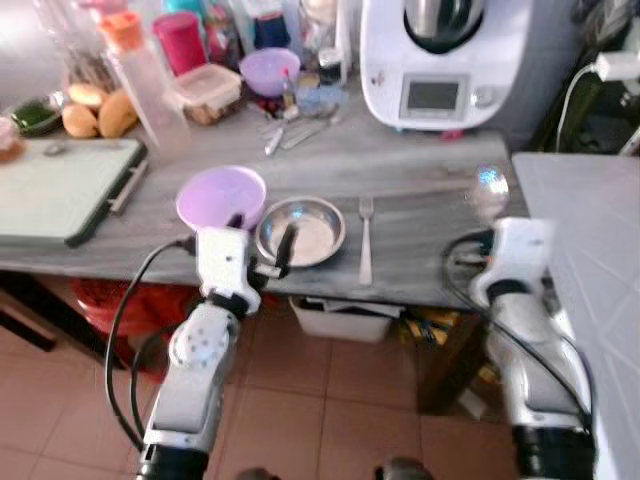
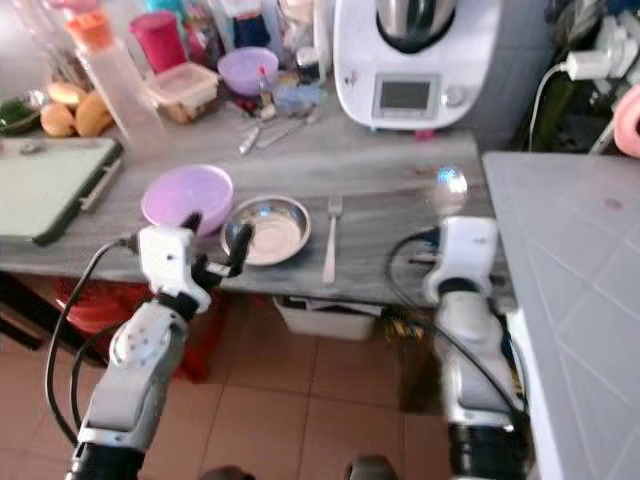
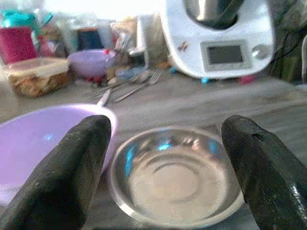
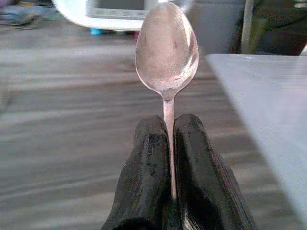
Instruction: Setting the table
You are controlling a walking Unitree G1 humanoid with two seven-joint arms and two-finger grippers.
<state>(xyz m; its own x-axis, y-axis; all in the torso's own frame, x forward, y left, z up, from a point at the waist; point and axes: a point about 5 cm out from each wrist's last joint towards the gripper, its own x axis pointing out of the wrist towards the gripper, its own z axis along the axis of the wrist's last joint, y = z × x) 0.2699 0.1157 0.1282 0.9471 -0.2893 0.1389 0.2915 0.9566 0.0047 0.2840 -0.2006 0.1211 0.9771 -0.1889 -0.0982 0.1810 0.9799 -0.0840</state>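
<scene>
Grey wood-grain table (image 1: 420, 170), front edge: one shallow round steel dish (image 1: 301, 231), one steel fork (image 1: 366, 238) just right of it, tines pointing away from robot, one lilac plastic bowl (image 1: 215, 193) touching the dish's left rim.

Left pincer (image 1: 262, 235) at table edge, spread wide, one black finger over the lilac bowl's near rim, the other over the steel dish. Holding nothing. Wrist view: both fingers (image 3: 72, 167) framing the dish (image 3: 175, 179).

Right pincer (image 4: 168, 158) clamped tight on the stem of one steel spoon (image 4: 167, 48), bowl end sticking out forward, above table's right end, well right of the fork. Spoon (image 1: 489, 183) blurred in head views.

Back of table: one white kitchen machine with small screen (image 1: 445, 60), second smaller lilac bowl (image 1: 269, 70), one clear lidded food box (image 1: 207, 92), one clear bottle with orange cap (image 1: 145, 85), one red cup (image 1: 181, 40), loose cutlery (image 1: 295, 132), count unclear. One pale cutting board with dark rim (image 1: 60, 190) at left.
</scene>
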